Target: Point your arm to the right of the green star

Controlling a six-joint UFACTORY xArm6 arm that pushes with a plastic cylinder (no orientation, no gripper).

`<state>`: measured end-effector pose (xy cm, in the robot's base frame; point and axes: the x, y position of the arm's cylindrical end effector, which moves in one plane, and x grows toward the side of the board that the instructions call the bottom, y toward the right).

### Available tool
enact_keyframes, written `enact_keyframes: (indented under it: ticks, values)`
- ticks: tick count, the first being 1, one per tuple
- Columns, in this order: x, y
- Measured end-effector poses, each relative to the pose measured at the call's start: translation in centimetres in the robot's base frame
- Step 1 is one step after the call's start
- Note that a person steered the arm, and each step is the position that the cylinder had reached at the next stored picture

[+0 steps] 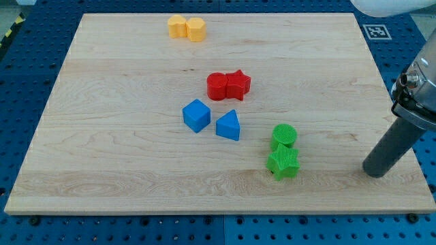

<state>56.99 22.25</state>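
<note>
Camera view shows the wooden bench filling most of the scene, on a blue perforated base. The arm's dark rod enters from the right edge and slopes down to my tip, which rests on the bench near the right-hand near corner. The arm carries no fingers, so no finger state applies; only the rod end does the work.

Blocks, in pairs:
- Green star, the task's thing, lies right of centre toward the near edge, touching the green cylinder just behind it.
- Red cylinder and red star touch each other near mid-bench.
- Blue cube and blue triangle sit just apart, left of the green pair.
- Two yellow blocks touch at the far edge; their shapes are hard to make out.

Position check: my tip stands to the right of the green star, at roughly the same depth, with open wood between them and no block in the path.

Procedure, as judged: slide the tip leftward along a line level with the star, and stop with a narrow gap remaining. Avoid contact, since a nudge would shift the star and the cylinder behind it. Keep the approach straight; drifting toward the far side would bring the tip beside the cylinder instead.
</note>
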Motion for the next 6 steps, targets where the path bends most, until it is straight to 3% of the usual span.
enact_keyframes:
  ticks: [6]
  values:
    - [-0.3,-3.4]
